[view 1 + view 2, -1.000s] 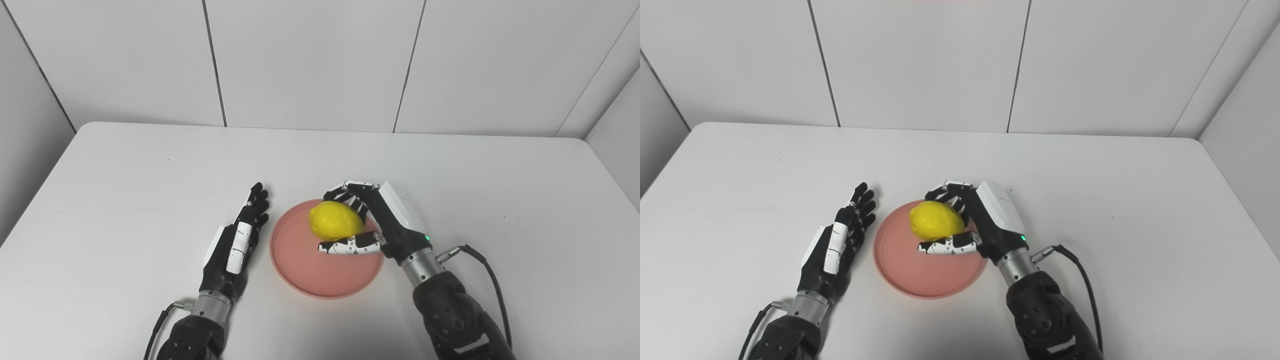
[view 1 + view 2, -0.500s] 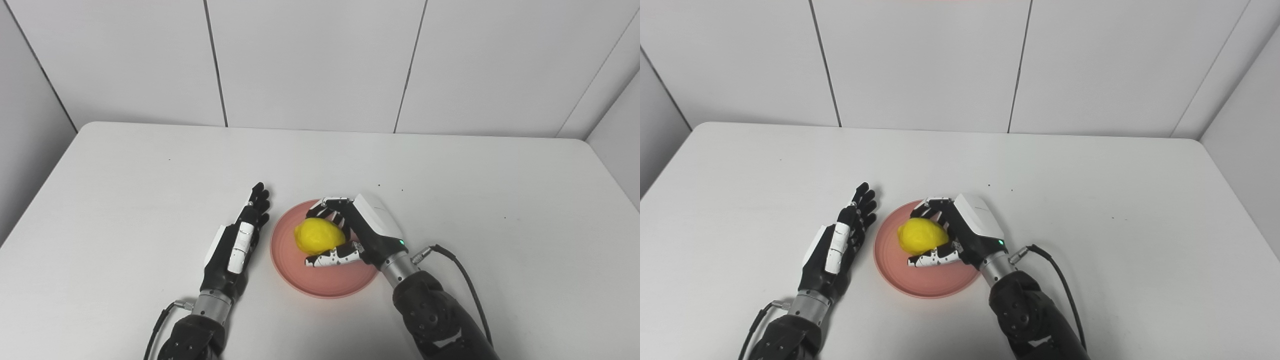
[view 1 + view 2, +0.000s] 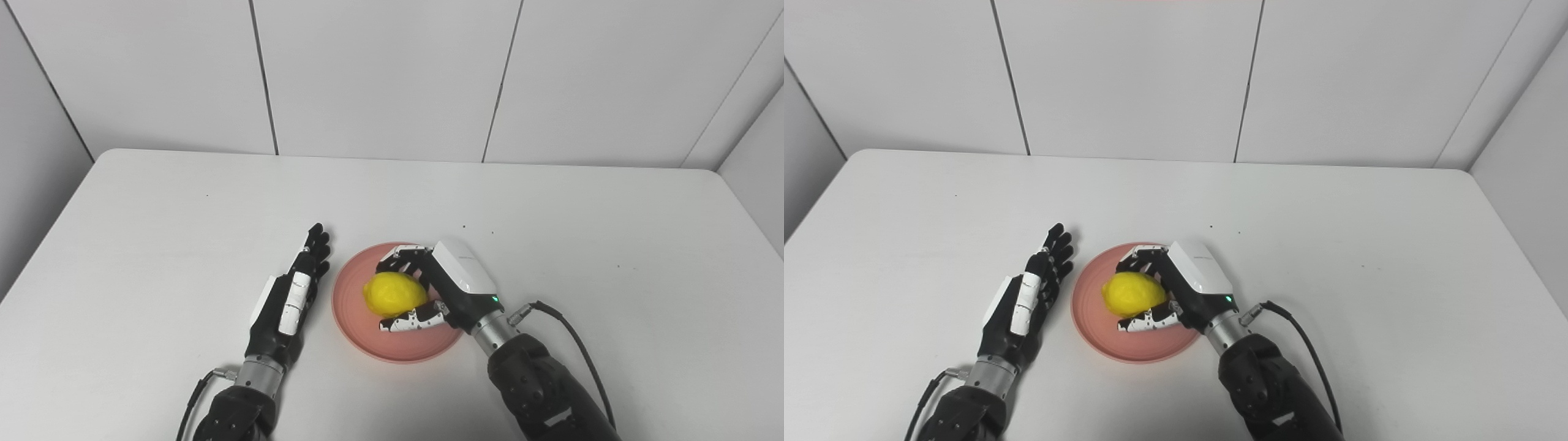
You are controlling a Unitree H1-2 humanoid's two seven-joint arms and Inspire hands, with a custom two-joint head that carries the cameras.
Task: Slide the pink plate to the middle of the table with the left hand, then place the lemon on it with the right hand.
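We see the lemon (image 3: pixel 394 294) over the middle of the pink plate (image 3: pixel 354 318), low against its surface — whether it rests there or hangs just above we cannot tell. The right robot hand (image 3: pixel 438 291) is clamped on the lemon, its fingers (image 3: pixel 401 264) curled over the far side and its thumb under the near side. The plate sits near the middle of the white desk (image 3: pixel 153 233), toward the front edge. Just beside the plate's left rim lies the left robot hand (image 3: pixel 288 300), on its side on the desk with its fingers stretched out and holding nothing — close to the plate but apart from it.
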